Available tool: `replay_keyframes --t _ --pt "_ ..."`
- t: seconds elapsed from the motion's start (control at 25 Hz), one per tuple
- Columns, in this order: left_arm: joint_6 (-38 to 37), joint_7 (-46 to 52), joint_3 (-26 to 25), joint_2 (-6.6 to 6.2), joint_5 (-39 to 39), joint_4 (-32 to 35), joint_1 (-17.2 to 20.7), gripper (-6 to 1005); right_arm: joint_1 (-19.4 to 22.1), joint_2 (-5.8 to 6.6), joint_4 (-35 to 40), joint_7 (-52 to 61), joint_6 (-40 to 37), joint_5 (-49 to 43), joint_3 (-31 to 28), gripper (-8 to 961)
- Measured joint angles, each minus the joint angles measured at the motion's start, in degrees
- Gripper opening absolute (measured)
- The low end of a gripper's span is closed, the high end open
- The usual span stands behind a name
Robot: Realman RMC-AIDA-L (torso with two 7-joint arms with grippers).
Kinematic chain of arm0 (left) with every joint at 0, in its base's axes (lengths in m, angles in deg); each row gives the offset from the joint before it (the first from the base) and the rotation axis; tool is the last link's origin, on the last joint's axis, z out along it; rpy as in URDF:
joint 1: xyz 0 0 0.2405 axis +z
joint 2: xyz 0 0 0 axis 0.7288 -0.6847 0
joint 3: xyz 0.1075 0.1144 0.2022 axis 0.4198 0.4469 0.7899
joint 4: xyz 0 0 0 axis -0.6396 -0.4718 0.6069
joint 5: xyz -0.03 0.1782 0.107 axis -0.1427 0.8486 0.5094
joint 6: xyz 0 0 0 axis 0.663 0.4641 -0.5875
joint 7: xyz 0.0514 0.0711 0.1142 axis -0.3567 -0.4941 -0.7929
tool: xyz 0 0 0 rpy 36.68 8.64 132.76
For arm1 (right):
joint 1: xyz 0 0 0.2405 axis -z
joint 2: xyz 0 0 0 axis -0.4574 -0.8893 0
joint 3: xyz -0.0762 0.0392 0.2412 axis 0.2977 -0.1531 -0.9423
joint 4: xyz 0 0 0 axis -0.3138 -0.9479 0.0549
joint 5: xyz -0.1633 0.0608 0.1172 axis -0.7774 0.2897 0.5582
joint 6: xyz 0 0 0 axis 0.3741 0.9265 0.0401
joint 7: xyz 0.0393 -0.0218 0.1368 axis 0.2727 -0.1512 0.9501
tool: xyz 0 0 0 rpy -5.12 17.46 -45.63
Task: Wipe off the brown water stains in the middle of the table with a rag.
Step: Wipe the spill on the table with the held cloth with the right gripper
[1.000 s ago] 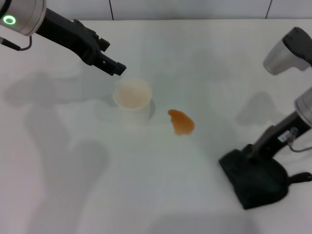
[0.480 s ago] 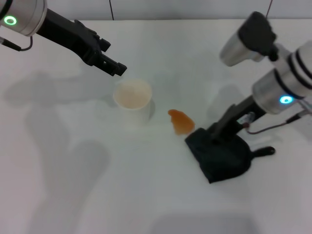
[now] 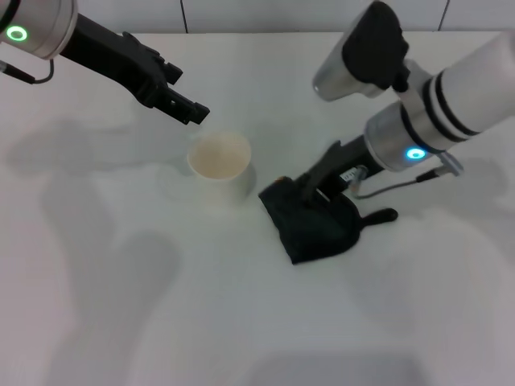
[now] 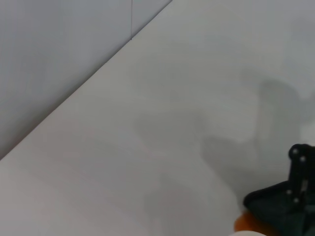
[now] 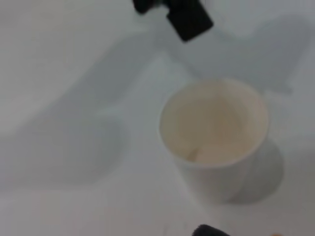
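The black rag (image 3: 312,223) lies in a lumpy heap on the white table (image 3: 161,305), just right of the white cup. My right gripper (image 3: 304,193) presses down into the rag's far edge, shut on the cloth. The brown water stains are almost wholly covered by the rag. Only an orange sliver (image 4: 240,224) shows at the rag's edge (image 4: 275,209) in the left wrist view. My left gripper (image 3: 191,111) hangs above the table just behind the cup, holding nothing, and it also shows in the right wrist view (image 5: 189,19).
A white paper cup (image 3: 219,161) with a pale tan inside stands upright close to the rag's left edge, also seen in the right wrist view (image 5: 214,130). The table's back edge meets a grey wall (image 4: 59,59).
My right arm has swept the rag leftward across the table, from the right front onto the orange-brown blotch, which now lies under the cloth. The left arm and the cup have not moved.
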Motion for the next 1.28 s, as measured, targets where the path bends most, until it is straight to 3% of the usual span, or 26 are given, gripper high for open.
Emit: replay_keyframes --t 0.44,1.04,1.28 --pt "0.94 0.09 0.0 0.0 -0.02 0.0 -0.04 884 1.25 0.03 -0.49 -0.2 17.96 -0.56 11.44 129" --pt "1.52 0.15 0.0 0.0 0.29 0.0 -0.08 884 4.47 0.41 -1.39 -0.24 29.51 -5.06 11.12 139" --pt "1.72 0.18 0.0 0.0 0.35 0.0 -0.08 883 5.43 0.49 -1.82 -0.15 28.34 -9.11 10.18 143"
